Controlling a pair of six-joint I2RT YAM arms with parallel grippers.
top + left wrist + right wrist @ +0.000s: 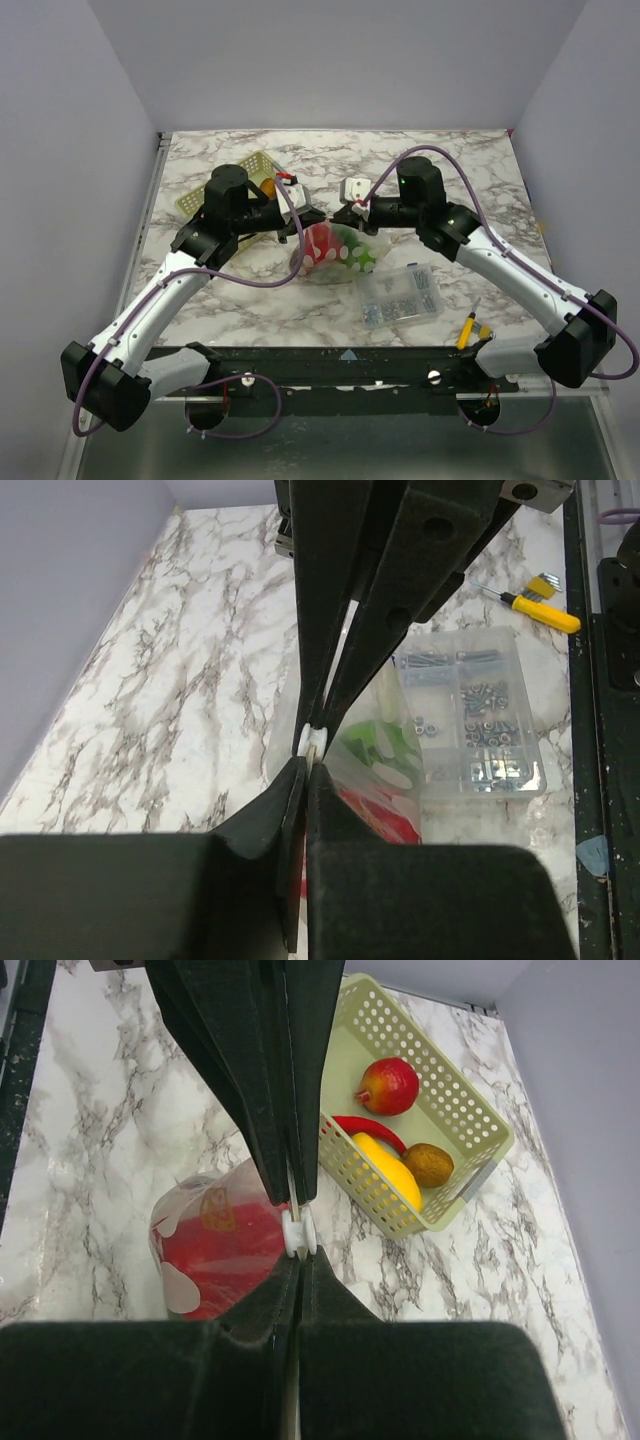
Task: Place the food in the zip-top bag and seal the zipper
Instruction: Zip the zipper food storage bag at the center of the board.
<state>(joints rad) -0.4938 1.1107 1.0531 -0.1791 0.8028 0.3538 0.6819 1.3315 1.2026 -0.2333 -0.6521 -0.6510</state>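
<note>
The soft, clear, white-dotted zip-top bag (338, 255) lies mid-table, part-filled, near the pale lattice basket (470, 1110), which holds more glossy plastic toy food (389, 1085). The left gripper (308, 765) and right gripper (298, 1255) meet tip to tip at its far edge, equally near. Both are pinched narrow on one white spot of the zipper (298, 1232), whose long axis is hidden.

Illumination is bright, even and diffuse from above in all three views. The marble tabletop (330, 300) carries only soft, faint shadows and no strong glare. The overhead view is sharp. In both wrist views the near black jaws render dark and slightly soft.
</note>
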